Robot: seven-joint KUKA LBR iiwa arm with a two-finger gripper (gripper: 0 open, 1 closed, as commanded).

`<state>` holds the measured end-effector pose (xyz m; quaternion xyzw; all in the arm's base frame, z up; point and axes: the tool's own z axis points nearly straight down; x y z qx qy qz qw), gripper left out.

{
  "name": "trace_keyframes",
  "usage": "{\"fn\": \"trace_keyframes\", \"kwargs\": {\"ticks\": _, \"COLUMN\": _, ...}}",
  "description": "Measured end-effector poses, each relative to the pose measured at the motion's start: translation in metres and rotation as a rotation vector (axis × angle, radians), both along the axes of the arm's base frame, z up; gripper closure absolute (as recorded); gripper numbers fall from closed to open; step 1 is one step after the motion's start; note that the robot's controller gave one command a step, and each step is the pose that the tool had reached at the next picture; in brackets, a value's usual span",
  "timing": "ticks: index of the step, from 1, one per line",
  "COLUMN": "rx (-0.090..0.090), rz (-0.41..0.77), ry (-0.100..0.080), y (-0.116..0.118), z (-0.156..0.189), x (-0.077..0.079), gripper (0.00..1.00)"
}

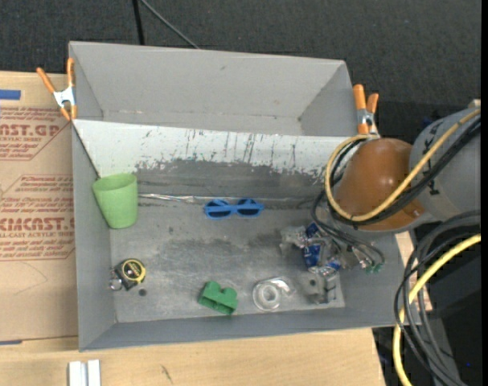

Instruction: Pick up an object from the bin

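The pick does not look done yet. The pincer [322, 273] is down low in the grey metal bin [187, 252], near the bin's front right corner. I cannot tell if the pincer is wide or narrow, and I see nothing held in it. All the things look like they lie on the bin's floor, so the grab and the lift are both left to do, I think.

The thing nearest to it is a clear shiny ring [269, 293], just beside it along the front edge. It looks thin, smooth and see-through, like plastic. Next along that edge is a small green block [218, 297] with hard, bumpy corners. In the front left corner sits a little round black and yellow thing [129, 273]; I cannot tell what it is.

By the left wall stands a light green plastic cup [115, 201], smooth and round, with its open end up. Near the middle, close to the back slope, lie blue plastic sunglasses [233, 208], flat and thin.

The bin's floor is dull, scratched metal. The arm has a round orange cover [376, 183], shiny and smooth.
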<state>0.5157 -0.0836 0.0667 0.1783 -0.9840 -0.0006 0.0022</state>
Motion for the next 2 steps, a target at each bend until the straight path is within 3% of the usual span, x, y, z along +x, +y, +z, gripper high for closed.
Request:
{"fn": "trace_keyframes", "kwargs": {"ticks": 1, "rx": -0.001, "rz": -0.072, "ry": -0.012, "y": -0.0367, "z": 0.0036, "x": 0.0658, "gripper": 0.00}}
{"fn": "trace_keyframes", "kwargs": {"ticks": 2, "rx": 0.002, "rz": -0.069, "ry": -0.006, "y": -0.0339, "z": 0.0029, "x": 0.0637, "gripper": 1.00}}
